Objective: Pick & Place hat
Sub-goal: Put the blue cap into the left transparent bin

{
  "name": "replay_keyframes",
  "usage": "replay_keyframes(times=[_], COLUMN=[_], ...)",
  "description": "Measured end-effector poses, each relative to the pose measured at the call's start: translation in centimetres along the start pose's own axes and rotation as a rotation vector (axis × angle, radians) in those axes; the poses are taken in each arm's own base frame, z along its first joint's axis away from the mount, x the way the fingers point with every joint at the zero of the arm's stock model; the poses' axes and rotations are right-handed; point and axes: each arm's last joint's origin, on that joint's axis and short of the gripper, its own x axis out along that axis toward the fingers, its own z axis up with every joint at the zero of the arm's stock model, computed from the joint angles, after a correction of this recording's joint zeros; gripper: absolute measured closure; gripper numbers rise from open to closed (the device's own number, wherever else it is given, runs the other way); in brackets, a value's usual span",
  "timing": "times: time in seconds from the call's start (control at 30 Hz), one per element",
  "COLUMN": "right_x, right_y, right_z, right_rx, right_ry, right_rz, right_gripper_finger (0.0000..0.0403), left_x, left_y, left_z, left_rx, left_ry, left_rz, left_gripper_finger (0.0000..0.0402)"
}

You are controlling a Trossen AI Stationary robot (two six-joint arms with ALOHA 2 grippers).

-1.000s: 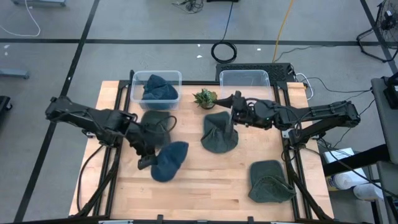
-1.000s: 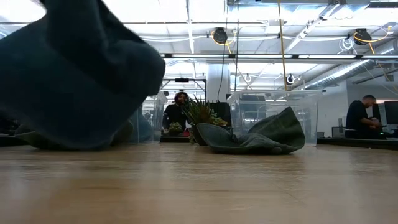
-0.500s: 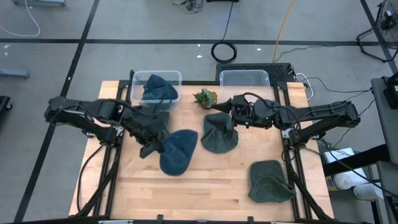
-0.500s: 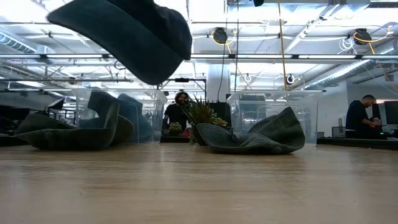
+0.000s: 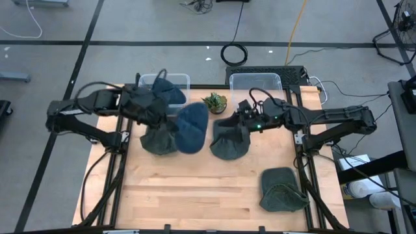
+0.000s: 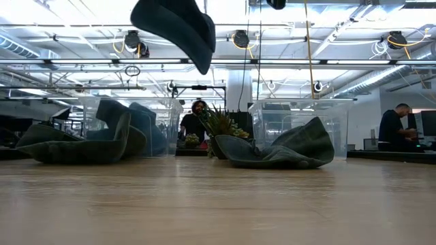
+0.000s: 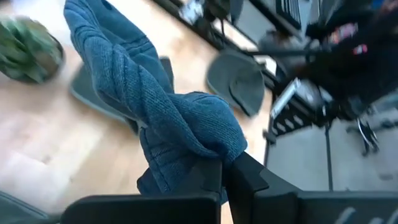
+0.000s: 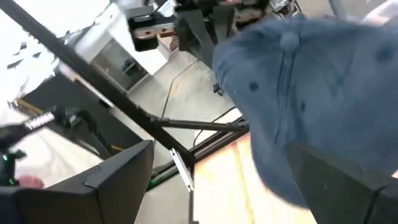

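Note:
My left gripper [image 5: 170,117] is shut on a blue knitted hat [image 5: 192,127], high above the table just in front of the left bin. In the low view the blue hat [image 6: 178,26] hangs at the top of the picture. My right gripper [image 5: 239,116] stands open above a dark green hat [image 5: 229,140] that lies on the table, and touches nothing; in its wrist view the blue hat [image 8: 298,81] fills the space ahead. Another blue hat [image 5: 166,91] lies in the left clear bin [image 5: 144,83]. My left gripper pinches a bunched, twisted fold of the blue hat [image 7: 211,149] between its two fingers [image 7: 208,180]. The fingers slant down toward the table's right side. The hat reaches out past the fingertips, lifted clear of the table and of the hat under it.
A dark green hat [image 5: 158,140] lies under my left arm, another [image 5: 283,189] at the near right corner. The right clear bin [image 5: 255,82] stands at the far edge, a small potted plant [image 5: 214,102] between the bins. People show in the room behind.
My left gripper has risen and swung toward the table's far edge and right, tipping up, and has kept shut on the blue hat. The hat has gone from low over the near middle of the table to high up beside the plant. My right gripper has rolled in place.

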Motion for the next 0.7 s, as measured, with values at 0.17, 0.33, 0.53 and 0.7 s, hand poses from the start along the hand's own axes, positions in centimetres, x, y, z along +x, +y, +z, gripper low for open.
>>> replay_keyframes(times=[0.17, 0.33, 0.53, 0.7], right_x=[-0.1, -0.2, -0.3, -0.4], right_y=[-0.5, -1.0, -1.3, -1.0], right_z=[0.5, 0.9, 1.6, 2.2], right_rx=[0.130, 0.192, 0.263, 0.284], right_ry=[-0.019, -0.037, -0.081, -0.130], right_rz=[-0.018, -0.032, -0.023, 0.025], right_gripper_finger=[0.0046, 0.0046, 0.0046, 0.0046], left_x=[-1.4, -2.9, -4.8, -6.2], left_y=[0.0, -0.2, -0.6, -1.1], left_z=[1.4, 2.6, 4.0, 5.4], left_rx=[0.001, 0.029, 0.053, 0.089], left_ry=[-0.096, -0.196, -0.327, -0.457], left_rz=[0.035, 0.075, 0.112, 0.098], left_gripper_finger=[0.0398, 0.0398, 0.0398, 0.0398])
